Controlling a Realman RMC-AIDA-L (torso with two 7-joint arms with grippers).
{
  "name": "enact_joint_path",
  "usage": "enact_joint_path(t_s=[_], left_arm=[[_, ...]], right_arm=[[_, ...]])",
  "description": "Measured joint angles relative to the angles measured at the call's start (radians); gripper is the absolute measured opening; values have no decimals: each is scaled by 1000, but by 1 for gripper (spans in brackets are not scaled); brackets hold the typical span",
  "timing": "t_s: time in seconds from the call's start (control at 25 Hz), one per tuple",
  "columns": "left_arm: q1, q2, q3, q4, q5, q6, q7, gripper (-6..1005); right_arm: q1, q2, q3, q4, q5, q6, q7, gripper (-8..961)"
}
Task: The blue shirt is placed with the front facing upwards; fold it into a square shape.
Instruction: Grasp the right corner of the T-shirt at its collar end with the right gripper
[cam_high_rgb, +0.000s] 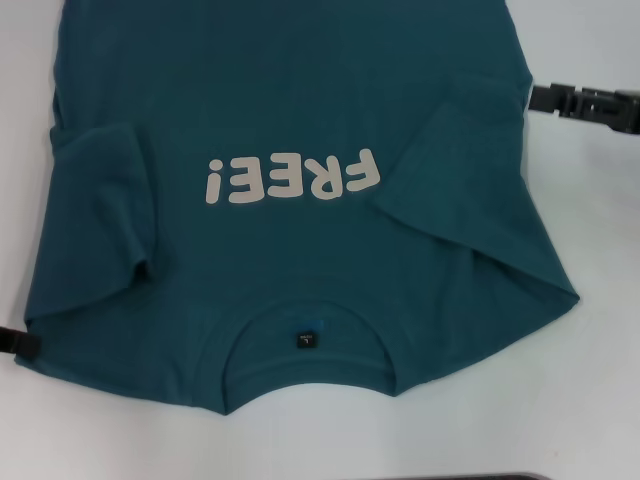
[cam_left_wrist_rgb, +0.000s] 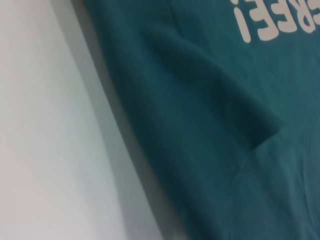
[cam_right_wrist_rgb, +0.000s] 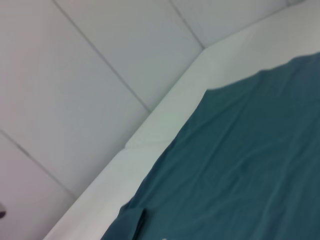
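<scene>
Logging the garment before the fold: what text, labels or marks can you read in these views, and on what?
"FREE!": off-white chest print on the dark teal-blue cotton T-shirt, upside down in the head view.
Small dark neck label inside the collar: its mark is too small to read.
Nothing else legible.

A white table (cam_high_rgb: 600, 380) is seen, on which the blue shirt (cam_high_rgb: 300, 260) is spread flat, print upward, collar at the near edge.

Teal-blue shirt (cam_high_rgb: 300, 100), off-white "FREE!" print (cam_high_rgb: 293, 178), dark neck label (cam_high_rgb: 303, 341), white table (cam_high_rgb: 590, 380)
</scene>
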Motion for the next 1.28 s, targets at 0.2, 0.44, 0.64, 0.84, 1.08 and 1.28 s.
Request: enact_joint_path(t_s=[0.2,0.44,0.64,0.84,1.08,1.28], left_arm=[[3,1,0,-1,2,2,0,32],[1,1,0,0,2,-1,-3,31],[-3,-2,0,-8,3,2,-8,30],[-4,-10,4,-33,4,14,-16,30],[-5,-11,5,-42,0,26,-20,31],[-6,-12,8,-45,-1,27,-20,32]], right_arm=[[-10,-15,-2,0,-59,41,50,748],[-13,-40,-3,24,-198,119,184,749],[-31,-55,-1,62,-280,216,285,749],[-57,-62,4,80,-340,239,358,749],[-83,-68,10,80,-372,214,389,748],[-85,-68,11,80,-408,189,404,748]])
